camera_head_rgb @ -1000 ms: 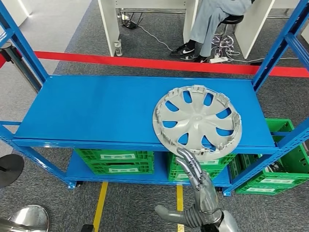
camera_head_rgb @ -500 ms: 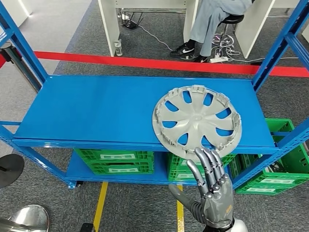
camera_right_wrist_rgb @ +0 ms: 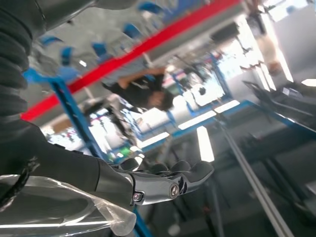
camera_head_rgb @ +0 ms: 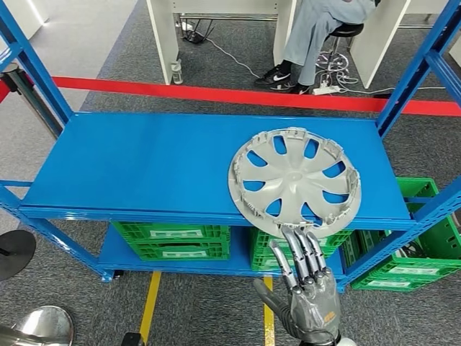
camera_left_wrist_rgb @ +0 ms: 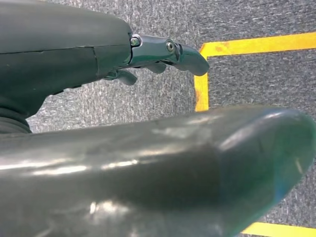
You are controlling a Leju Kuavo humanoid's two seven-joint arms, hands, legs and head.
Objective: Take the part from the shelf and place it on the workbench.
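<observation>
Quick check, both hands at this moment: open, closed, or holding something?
Left hand: cannot tell; just part of it shows, above the carpet.
Right hand: open, fingers spread below the hubcap, holding nothing.

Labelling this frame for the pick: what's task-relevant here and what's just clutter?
In the job:
- hubcap, overhanging the front edge
- blue shelf it lies on
- right hand, open, fingertips beneath the hubcap's rim

Lying about:
- green crates below
- red floor tape
- seated person
</observation>
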